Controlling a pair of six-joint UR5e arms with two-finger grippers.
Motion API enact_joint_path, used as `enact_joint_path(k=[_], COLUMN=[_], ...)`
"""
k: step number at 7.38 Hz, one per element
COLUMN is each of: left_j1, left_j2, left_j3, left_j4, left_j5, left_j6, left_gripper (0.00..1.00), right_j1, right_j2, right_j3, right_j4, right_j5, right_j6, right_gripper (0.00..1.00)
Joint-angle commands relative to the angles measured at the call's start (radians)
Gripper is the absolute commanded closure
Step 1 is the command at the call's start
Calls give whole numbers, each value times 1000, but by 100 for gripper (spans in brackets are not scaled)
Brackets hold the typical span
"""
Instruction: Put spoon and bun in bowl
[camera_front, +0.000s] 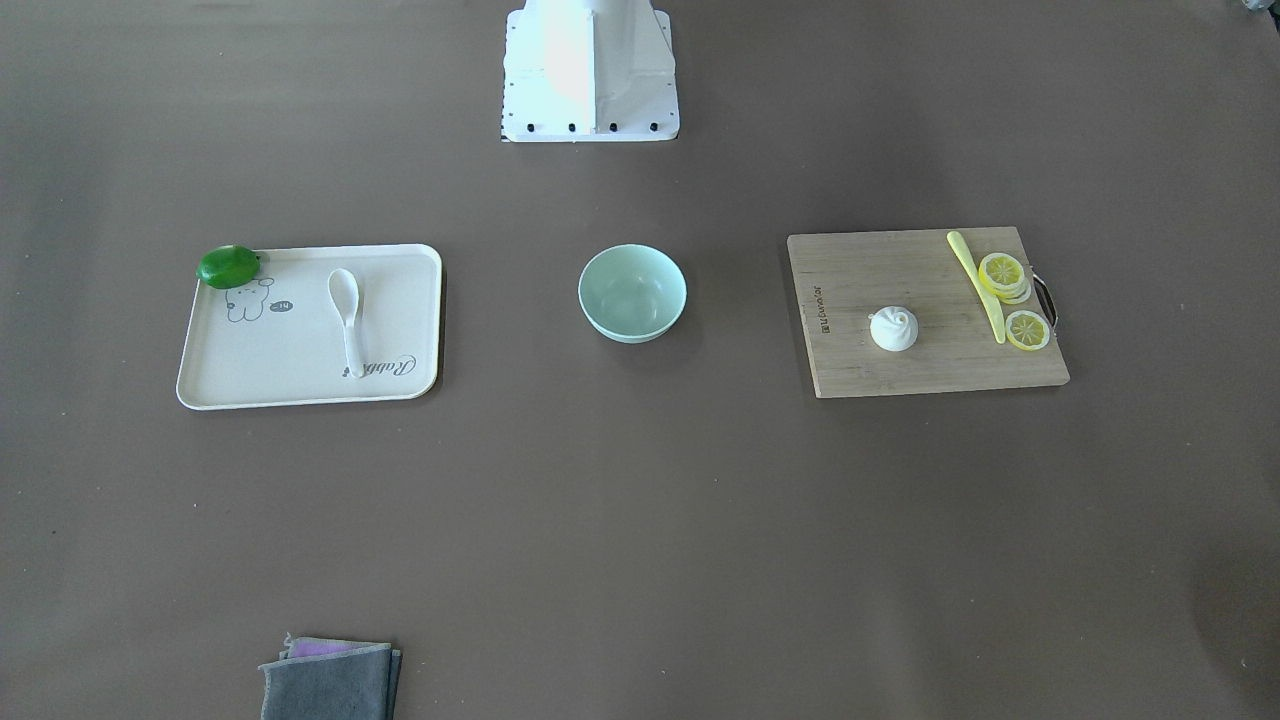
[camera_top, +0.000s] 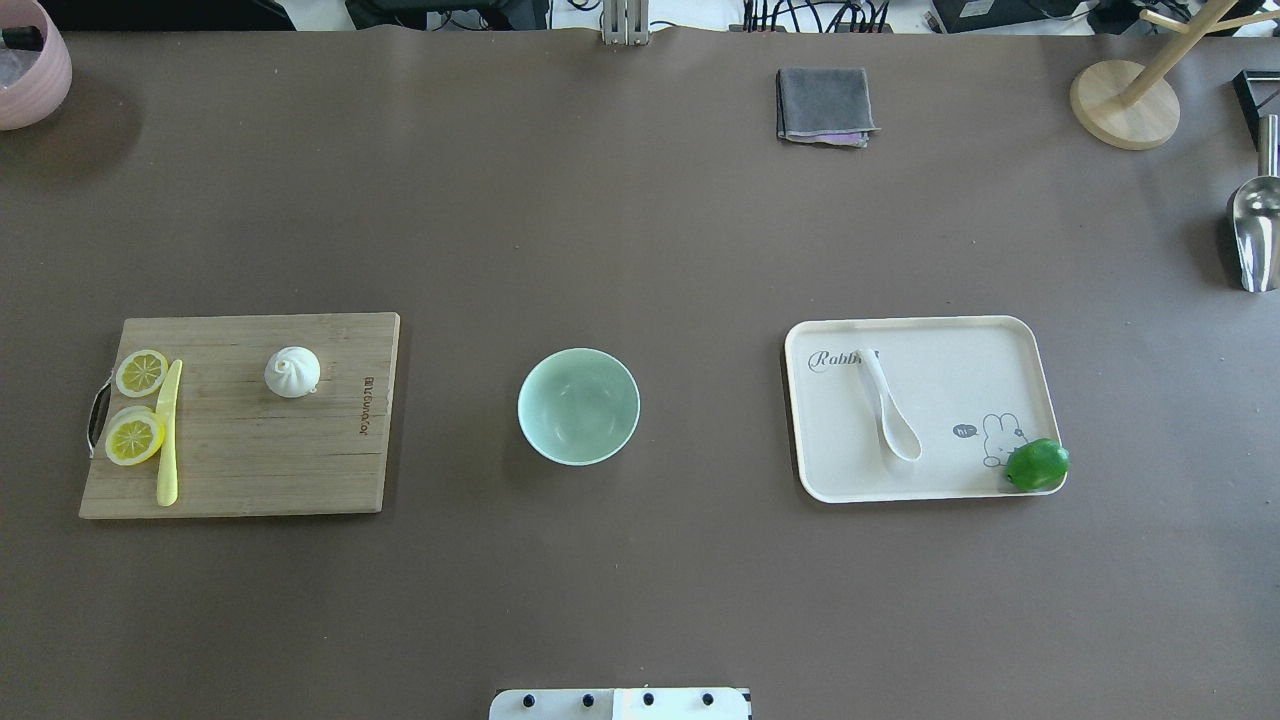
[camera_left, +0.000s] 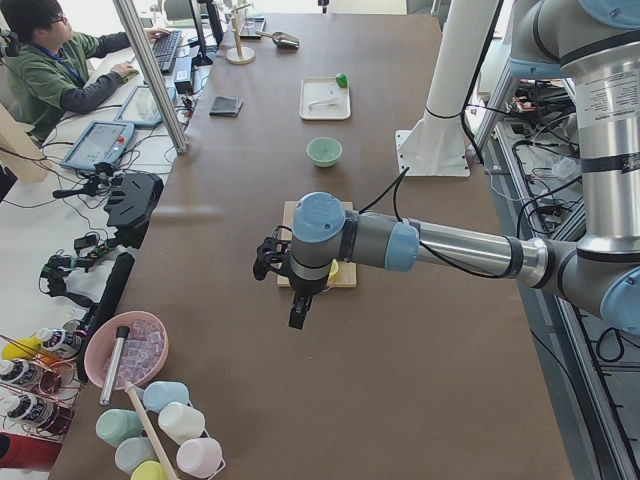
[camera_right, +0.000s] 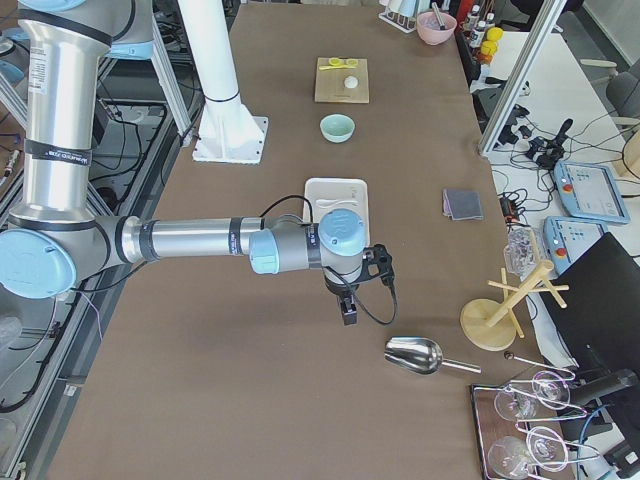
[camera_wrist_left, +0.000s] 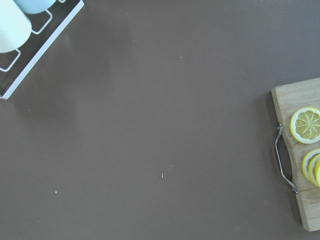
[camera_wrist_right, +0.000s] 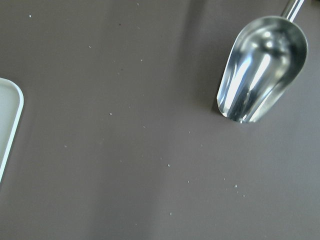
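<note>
- Brown table (camera_top: 640, 230) fills every view, and the robot's white base (camera_top: 620, 703) stands at its near edge in the overhead view.
- Left arm (camera_left: 450, 248) stretches out past the handle end of the cutting board. The left gripper (camera_left: 298, 316) hangs above bare tabletop. Only the side view shows it, so I cannot tell whether its fingers are spread or pressed together.
- Right arm (camera_right: 190, 240) reaches out beyond the tray. The right gripper (camera_right: 347, 310) hangs over the table between the tray and a metal scoop (camera_right: 415, 354). Its finger state cannot be told either.
- Wooden cutting board (camera_top: 290, 470) lies on the robot's left, carrying lemon slices (camera_top: 141, 372) and a yellow knife (camera_top: 168, 440) at its outer end.
- Cream tray (camera_top: 960, 370) lies on the robot's right.
- Mint-green bowl (camera_top: 600, 440) stands upright between board and tray, apart from both.
- White spoon (camera_top: 890, 415) lies on the tray, scoop up, with its handle pointing away from the robot.
- White bun (camera_top: 292, 372) sits on the board, pleated peak up, towards the bowl side and well apart from the lemon slices.
- Green lime (camera_top: 1037, 465) rests on the tray's corner nearest the robot's right.
</note>
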Motion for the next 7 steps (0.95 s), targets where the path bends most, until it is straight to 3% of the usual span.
enact_joint_path(k=[1,3,5,7], left_j1=[1,1,12,172], left_j2=[-67,-95,-84,-156], left_j3=[59,84,93,83], left_j4=[-201,-234,-402,-462], left_j5=[3,-5,-81,-74], left_j6=[-8,-48,-111,-326], left_gripper=[2,2,2,3], right_j1=[1,-3,-109,-260], right_j2=[15,76,120,160], right_j3=[8,5,6,44], right_j4=[179,176,176,179], right_j5=[-4,2,-30,-140], right_j6=[96,100,281,490], right_gripper=[0,0,0,0])
